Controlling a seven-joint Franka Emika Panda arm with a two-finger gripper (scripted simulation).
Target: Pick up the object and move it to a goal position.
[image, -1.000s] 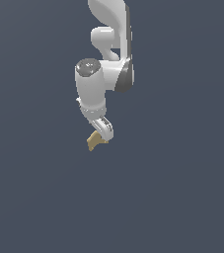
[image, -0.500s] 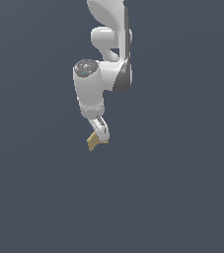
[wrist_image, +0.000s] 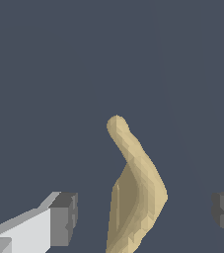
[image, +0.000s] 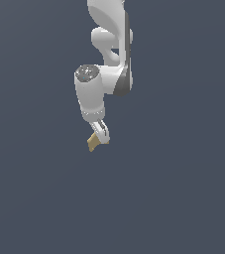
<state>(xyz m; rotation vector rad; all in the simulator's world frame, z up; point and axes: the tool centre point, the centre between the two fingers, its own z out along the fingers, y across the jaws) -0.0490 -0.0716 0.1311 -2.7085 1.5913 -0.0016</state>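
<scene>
- Pincer (image: 100,137) looked spread, its pads (wrist_image: 64,217) standing clear of the object (wrist_image: 135,197) on both sides.
- Object sat between them, barely shifted since a second ago.
- Grip seemed unsecured; I judged carrying premature.

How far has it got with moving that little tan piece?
Done: the fingers are placed on either side of the tan piece. In hand: the grasp, which is not yet made. The wrist view shows a gap on each side of the piece, so the fingers are open. Left: closing, lifting and carrying it to the goal, which neither view marks.
</scene>
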